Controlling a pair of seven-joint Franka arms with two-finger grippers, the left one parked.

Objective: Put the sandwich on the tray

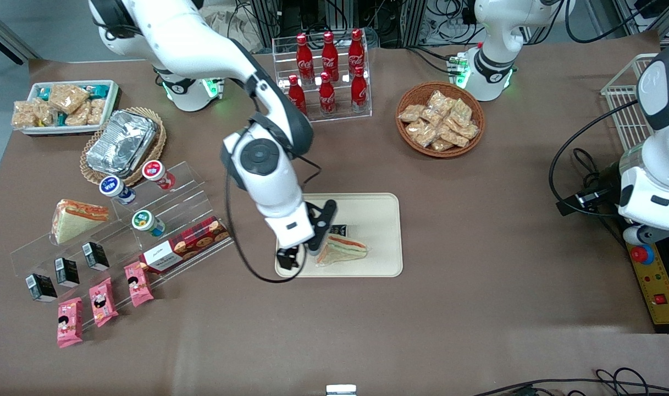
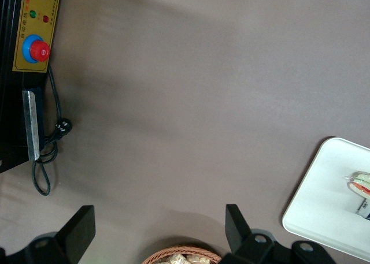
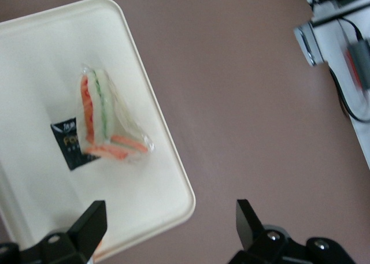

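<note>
The sandwich (image 1: 342,248), a clear-wrapped wedge with white bread and orange-red and green layers, lies flat on the cream-beige tray (image 1: 378,220), in the part nearer the front camera. It also shows in the right wrist view (image 3: 104,116), resting on the tray (image 3: 34,62) beside a black label. My gripper (image 1: 304,250) hangs well above the tray's corner toward the working arm's end, beside the sandwich and apart from it. Its fingers are open and empty, spread over the tray's rounded corner (image 3: 170,218). A look-alike wedge (image 1: 76,219) sits on the acrylic stand.
A clear rack of red cola bottles (image 1: 327,71) and a wicker basket of snack packets (image 1: 440,119) stand farther from the front camera. The acrylic stand (image 1: 120,242) holds cups, a cookie box, black cartons and pink packets. A foil container (image 1: 122,144) and a white bin (image 1: 65,105) lie near it.
</note>
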